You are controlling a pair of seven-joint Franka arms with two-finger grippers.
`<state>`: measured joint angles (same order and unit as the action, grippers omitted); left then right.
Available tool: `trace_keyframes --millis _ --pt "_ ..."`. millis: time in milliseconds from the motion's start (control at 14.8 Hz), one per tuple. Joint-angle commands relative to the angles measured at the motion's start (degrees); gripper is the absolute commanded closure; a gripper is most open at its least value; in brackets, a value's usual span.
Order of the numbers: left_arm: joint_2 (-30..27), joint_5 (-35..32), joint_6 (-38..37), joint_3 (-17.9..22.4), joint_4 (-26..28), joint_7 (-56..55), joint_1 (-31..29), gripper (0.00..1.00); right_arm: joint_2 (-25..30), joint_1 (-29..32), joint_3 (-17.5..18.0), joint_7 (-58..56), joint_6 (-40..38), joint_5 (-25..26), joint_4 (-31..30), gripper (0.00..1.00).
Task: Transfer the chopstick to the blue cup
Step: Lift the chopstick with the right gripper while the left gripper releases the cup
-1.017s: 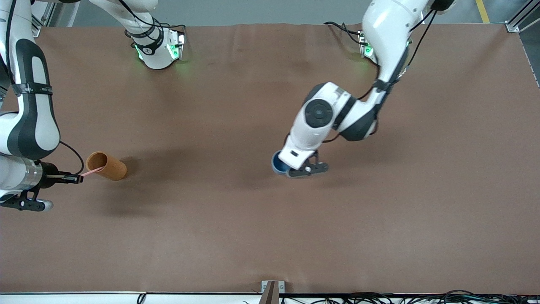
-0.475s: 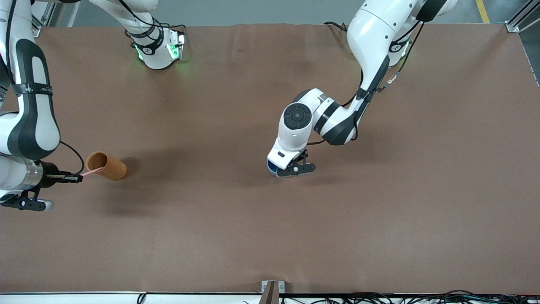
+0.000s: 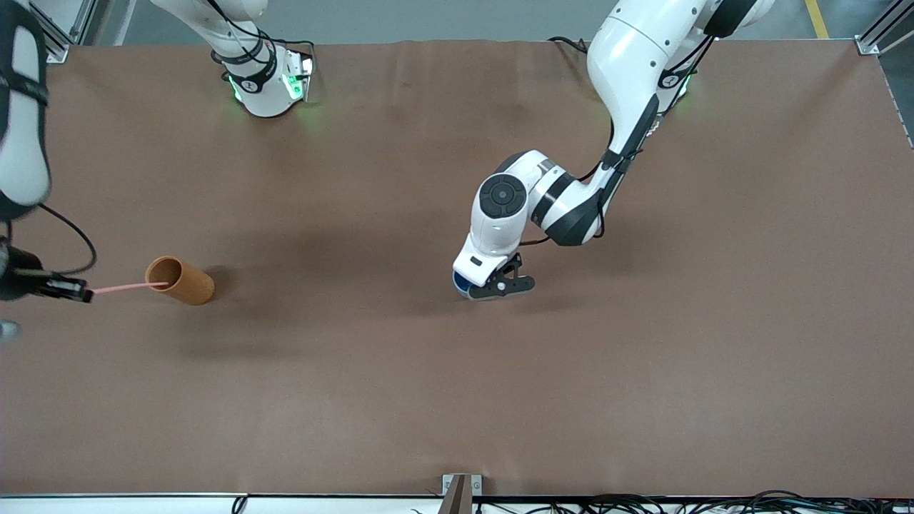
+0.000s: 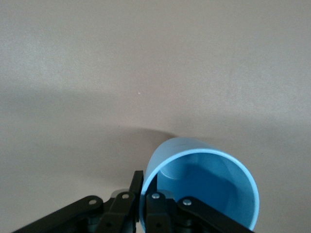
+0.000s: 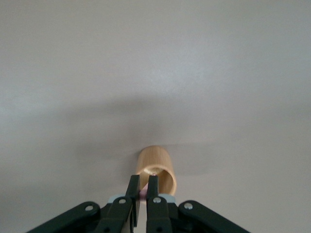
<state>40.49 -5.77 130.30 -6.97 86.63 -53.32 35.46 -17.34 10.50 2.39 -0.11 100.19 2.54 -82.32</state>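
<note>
The thin pale-pink chopstick (image 3: 121, 288) is pinched at one end by my right gripper (image 3: 80, 293), which is shut on it near the right arm's end of the table. Its other end still reaches into the mouth of the orange-brown cup (image 3: 181, 281). In the right wrist view the chopstick (image 5: 144, 195) shows pink between the fingers, with the orange-brown cup (image 5: 156, 170) just past them. My left gripper (image 3: 493, 287) is shut on the wall of the blue cup (image 3: 461, 283) near the table's middle. In the left wrist view one finger sits inside the blue cup (image 4: 204, 189) and one outside.
The brown table cover (image 3: 457, 400) stretches bare around both cups. A small metal bracket (image 3: 461, 485) sits at the table's edge nearest the front camera. The two arm bases (image 3: 268, 86) stand along the farthest edge.
My right gripper has drawn away from the orange-brown cup, pulling most of the chopstick out. The left arm first shifted the blue cup slightly toward the right arm's end, then held still.
</note>
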Motion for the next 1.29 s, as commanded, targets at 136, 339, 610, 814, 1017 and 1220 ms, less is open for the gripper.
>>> trace_keyframes --millis 136,339,610,814,1017,1220 --pt "-0.4 -1.1 2.3 -0.1 1.3 -1.4 -0.3 0.63 12.5 -1.7 0.4 0.5 -4.6 1.0 -3.2 0.99" --pt "-2.6 -1.1 1.5 -0.2 1.3 -1.1 -1.7 0.03 19.3 -4.5 0.4 0.8 -6.1 1.0 -7.7 0.99" --pt "-12.2 -0.8 -9.1 -0.3 1.0 3.1 -6.2 0.00 23.5 -8.1 0.4 1.3 -4.2 0.9 -12.5 1.00" --pt "-19.0 0.0 -15.6 -0.8 1.0 10.6 -11.7 0.00 23.0 -15.7 0.4 11.8 -3.6 1.1 -11.1 1.00" --pt "-25.0 3.9 -22.3 -0.9 0.8 26.4 -20.8 0.00 21.1 -22.8 0.4 20.9 -1.2 1.2 -10.1 1.00" --pt "-28.8 7.4 -25.6 -0.9 0.4 42.4 -30.2 0.00 14.9 -31.8 0.4 36.6 2.6 1.3 -6.6 1.00"
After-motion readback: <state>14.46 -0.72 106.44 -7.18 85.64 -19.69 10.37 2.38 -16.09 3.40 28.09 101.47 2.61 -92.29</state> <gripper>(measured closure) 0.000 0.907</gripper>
